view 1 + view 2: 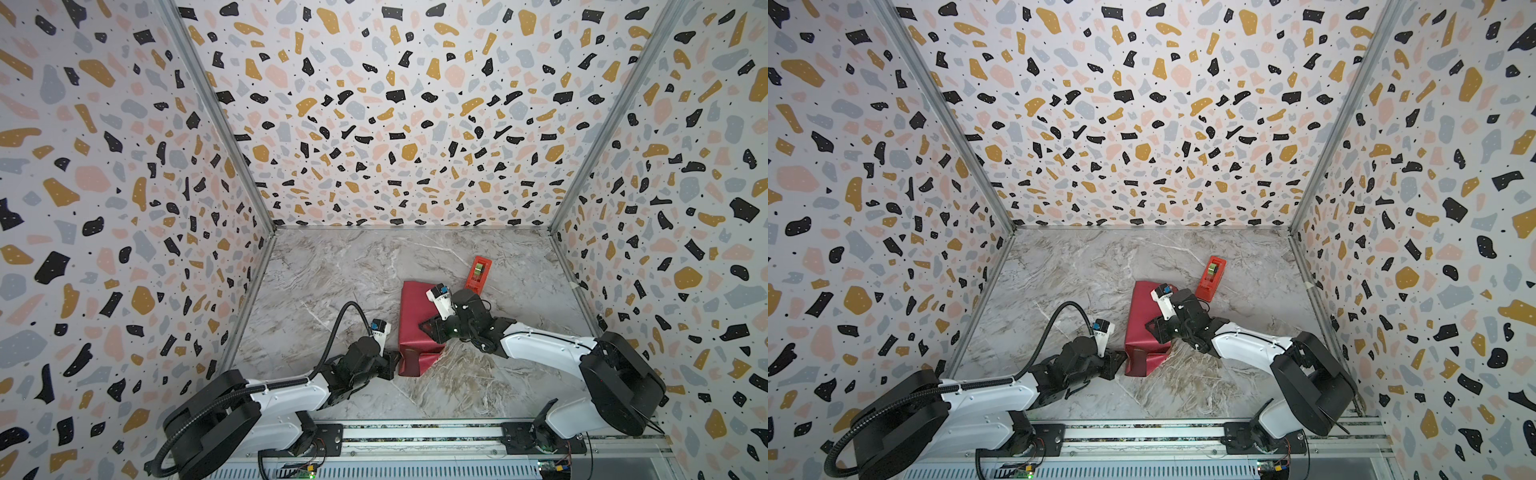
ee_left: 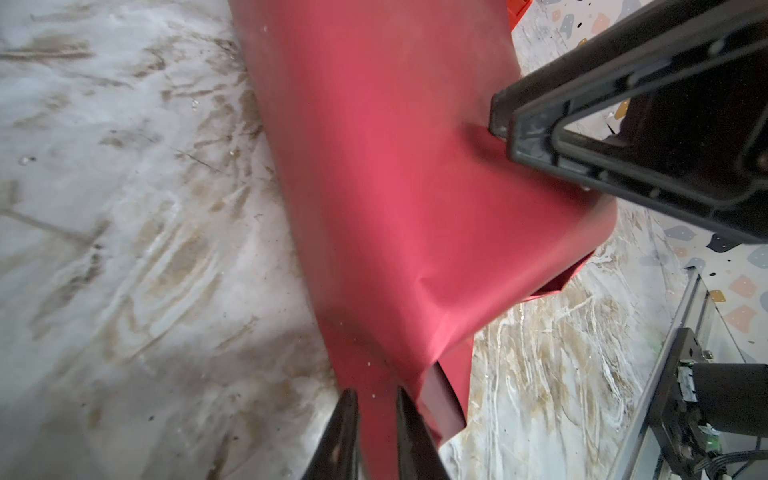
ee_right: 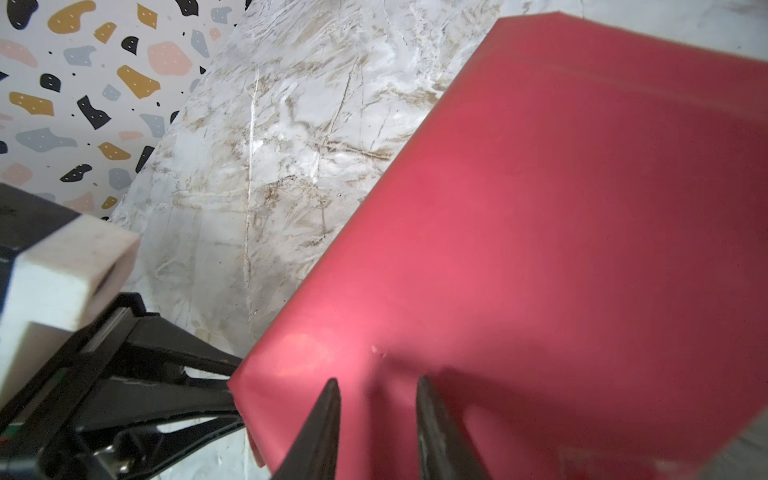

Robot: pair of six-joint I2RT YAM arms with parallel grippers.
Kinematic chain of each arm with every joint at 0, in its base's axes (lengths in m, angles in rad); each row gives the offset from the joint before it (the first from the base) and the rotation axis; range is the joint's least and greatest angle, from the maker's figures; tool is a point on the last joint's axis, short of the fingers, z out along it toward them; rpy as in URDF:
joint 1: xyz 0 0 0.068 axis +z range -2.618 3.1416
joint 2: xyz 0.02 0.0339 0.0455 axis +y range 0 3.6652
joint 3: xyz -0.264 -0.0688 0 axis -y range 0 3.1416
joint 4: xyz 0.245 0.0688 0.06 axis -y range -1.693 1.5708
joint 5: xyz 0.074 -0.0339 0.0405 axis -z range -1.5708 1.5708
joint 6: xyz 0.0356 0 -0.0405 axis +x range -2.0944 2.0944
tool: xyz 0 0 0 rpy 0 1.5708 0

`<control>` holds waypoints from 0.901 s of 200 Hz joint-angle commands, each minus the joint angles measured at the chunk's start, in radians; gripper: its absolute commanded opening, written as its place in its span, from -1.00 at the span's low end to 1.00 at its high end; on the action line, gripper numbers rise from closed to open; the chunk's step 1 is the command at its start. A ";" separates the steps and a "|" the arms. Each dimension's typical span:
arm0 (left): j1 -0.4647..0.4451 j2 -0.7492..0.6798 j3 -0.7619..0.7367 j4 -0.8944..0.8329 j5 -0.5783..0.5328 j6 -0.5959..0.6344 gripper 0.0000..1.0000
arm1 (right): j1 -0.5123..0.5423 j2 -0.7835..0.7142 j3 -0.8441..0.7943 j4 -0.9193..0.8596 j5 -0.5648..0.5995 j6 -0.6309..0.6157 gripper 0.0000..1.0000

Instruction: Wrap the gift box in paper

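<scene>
On the table [image 1: 332,270], one paper [image 1: 415,307], apparently one dispenser [image 1: 478,274].

Overhead pair; wrists seemingly near paper [image 2: 415,187]

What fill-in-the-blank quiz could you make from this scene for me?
1. The paper is ___ in colour.
2. The right gripper presses down on the ___.
3. The tabletop has a pattern like ___.
4. The tape dispenser stands nearer the ___ wall than the paper does.
Missing words: red; paper; marble; back.
</scene>
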 commanded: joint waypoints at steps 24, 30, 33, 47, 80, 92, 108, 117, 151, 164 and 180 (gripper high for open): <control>-0.019 0.040 0.035 0.090 -0.019 -0.015 -0.63 | 0.002 0.026 -0.048 -0.116 0.009 0.018 -0.37; -0.017 0.046 0.036 0.096 -0.021 -0.015 -0.63 | 0.002 0.025 -0.050 -0.116 0.009 0.018 -0.38; -0.020 0.049 0.038 0.097 -0.022 -0.015 -0.63 | 0.002 0.025 -0.050 -0.115 0.010 0.017 -0.38; -0.021 0.063 0.041 0.114 -0.026 -0.019 -0.64 | 0.002 0.029 -0.054 -0.114 0.007 0.020 -0.38; -0.025 0.097 0.050 0.151 -0.031 -0.028 -0.65 | 0.003 0.033 -0.067 -0.104 0.004 0.027 -0.40; -0.025 0.106 0.053 0.161 -0.035 -0.032 -0.66 | 0.004 0.031 -0.071 -0.101 0.003 0.028 -0.40; -0.029 0.118 0.060 0.172 -0.043 -0.033 -0.66 | 0.004 0.035 -0.077 -0.097 0.003 0.028 -0.41; -0.029 0.127 0.063 0.177 -0.045 -0.033 -0.66 | 0.005 0.037 -0.079 -0.094 0.001 0.031 -0.41; -0.034 0.161 0.069 0.212 -0.059 -0.045 -0.66 | 0.010 0.043 -0.082 -0.089 0.000 0.033 -0.42; -0.037 0.170 0.066 0.227 -0.069 -0.051 -0.66 | 0.011 0.044 -0.082 -0.089 -0.001 0.034 -0.42; -0.043 0.184 0.063 0.249 -0.084 -0.058 -0.65 | 0.014 0.046 -0.082 -0.086 -0.002 0.033 -0.42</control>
